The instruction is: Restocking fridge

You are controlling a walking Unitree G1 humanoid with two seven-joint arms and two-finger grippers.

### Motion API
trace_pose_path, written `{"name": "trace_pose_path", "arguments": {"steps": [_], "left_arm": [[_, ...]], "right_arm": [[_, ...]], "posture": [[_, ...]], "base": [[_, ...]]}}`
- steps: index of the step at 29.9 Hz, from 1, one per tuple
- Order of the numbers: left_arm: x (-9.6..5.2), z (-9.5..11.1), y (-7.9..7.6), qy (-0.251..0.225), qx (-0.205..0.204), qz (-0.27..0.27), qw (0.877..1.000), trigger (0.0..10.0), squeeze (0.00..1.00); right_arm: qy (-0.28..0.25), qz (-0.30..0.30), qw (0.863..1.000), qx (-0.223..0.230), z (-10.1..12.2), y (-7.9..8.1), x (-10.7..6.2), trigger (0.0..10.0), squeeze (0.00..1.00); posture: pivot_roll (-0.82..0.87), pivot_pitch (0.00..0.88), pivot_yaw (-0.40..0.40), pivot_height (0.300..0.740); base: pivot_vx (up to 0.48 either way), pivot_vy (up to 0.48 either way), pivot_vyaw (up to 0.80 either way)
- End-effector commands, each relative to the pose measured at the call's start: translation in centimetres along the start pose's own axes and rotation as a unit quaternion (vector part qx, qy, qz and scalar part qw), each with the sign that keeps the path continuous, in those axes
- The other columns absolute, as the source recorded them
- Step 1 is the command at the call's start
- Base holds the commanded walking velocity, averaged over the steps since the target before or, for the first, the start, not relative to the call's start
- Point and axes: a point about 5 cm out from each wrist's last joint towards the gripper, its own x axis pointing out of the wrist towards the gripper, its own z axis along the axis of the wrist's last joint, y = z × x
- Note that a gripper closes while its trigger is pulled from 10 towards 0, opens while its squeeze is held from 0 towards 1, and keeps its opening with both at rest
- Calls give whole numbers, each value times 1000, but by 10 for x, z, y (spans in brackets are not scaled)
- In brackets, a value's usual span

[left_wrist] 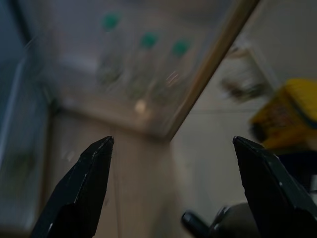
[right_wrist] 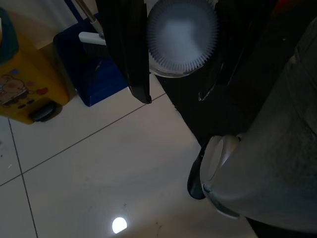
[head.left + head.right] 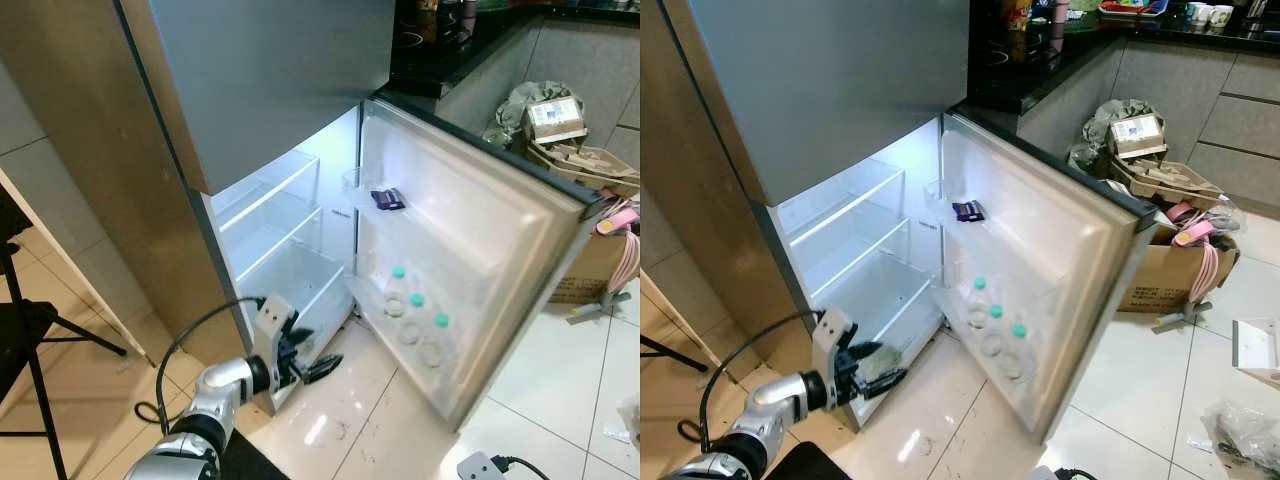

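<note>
The fridge's lower compartment (image 3: 285, 215) stands lit, with bare shelves. Its door (image 3: 505, 235) is swung wide to the right. Three clear bottles with teal caps (image 3: 415, 318) stand in the door's low shelf, and a dark blue packet (image 3: 388, 199) lies in the upper one. My left gripper (image 3: 315, 360) hovers low by the fridge's bottom front edge, open, with nothing between its fingers (image 1: 94, 173). In the right wrist view, my right gripper (image 2: 176, 94) hangs over the tiled floor, shut on a clear bottle with a white ribbed cap (image 2: 183, 32).
An open cardboard box (image 3: 590, 270) and piled packaging (image 3: 560, 125) sit beyond the door on the right. A black stand (image 3: 30, 340) is on the left. Part of my right arm shows at the bottom of the head view. A yellow container (image 2: 22, 79) and blue dustpan (image 2: 94, 69) stand behind.
</note>
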Motion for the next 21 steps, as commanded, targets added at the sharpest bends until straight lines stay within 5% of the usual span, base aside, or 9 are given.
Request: {"name": "trace_pose_path", "arguments": {"steps": [1, 9, 12, 13, 14, 18, 21], "left_arm": [[-15, -31, 4, 60, -38, 73, 995, 10000, 0], [-33, -79, -6, 132, -119, 171, 969, 10000, 0], [-49, -112, -20, 170, -189, 235, 938, 10000, 0], [-49, -112, -20, 170, -189, 235, 938, 10000, 0], [-59, -129, -28, 201, -212, 263, 920, 10000, 0], [-70, -146, -38, 237, -224, 276, 904, 10000, 0], [-71, -147, -40, 239, -226, 274, 904, 10000, 0]], "right_arm": [[0, 2, 1000, 1, 1, 2, 0, 10000, 0], [-2, 1, 1000, -1, 4, 1, 0, 10000, 0], [-2, -2, 1000, -2, 4, 0, 0, 10000, 0], [-2, -2, 1000, -2, 4, 0, 0, 10000, 0], [-2, -4, 1000, -2, 4, -1, 0, 10000, 0], [-1, -6, 1000, 0, 4, -3, 0, 10000, 0], [0, -7, 1000, 1, 4, -3, 0, 10000, 0]], "posture": [[-98, 0, 1, 740], [-101, 0, 2, 740], [-108, 0, 4, 740], [-108, 0, 4, 740], [-114, 0, 8, 740], [-123, 0, 13, 740], [-123, 0, 13, 740]], "base": [[0, 0, 0], [0, 0, 0], [0, 0, 0], [0, 0, 0], [0, 0, 0], [0, 0, 0], [0, 0, 0]]}}
